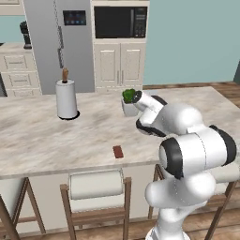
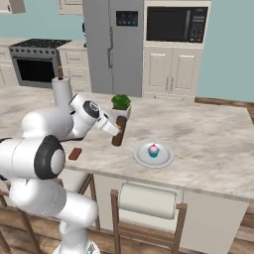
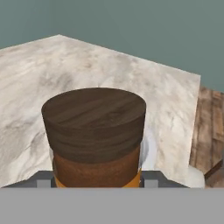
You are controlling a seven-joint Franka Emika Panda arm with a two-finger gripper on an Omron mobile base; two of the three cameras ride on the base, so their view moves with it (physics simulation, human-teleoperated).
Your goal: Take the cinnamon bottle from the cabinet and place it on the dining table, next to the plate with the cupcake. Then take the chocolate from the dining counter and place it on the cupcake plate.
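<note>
Broadly: marble table point(image 2: 208, 134) spans scene, fridge point(image 2: 113, 47) and microwave point(image 2: 176, 24) behind. Arm reaches over table. Paper towel roll point(image 1: 66, 98) upright, left part of table. Potted plant point(image 2: 120, 105) beside arm's wrist. Plate point(image 2: 154, 155) with cupcake point(image 2: 153, 150) near front edge. Gripper point(image 2: 117, 133) clamped on cinnamon bottle point(image 2: 118, 130), jaws at either side; bottle upright, base above table surface, just left of plate. Chocolate point(image 1: 117, 151) flat near front edge, well apart from plate.

Two rear views; hand close-up
</note>
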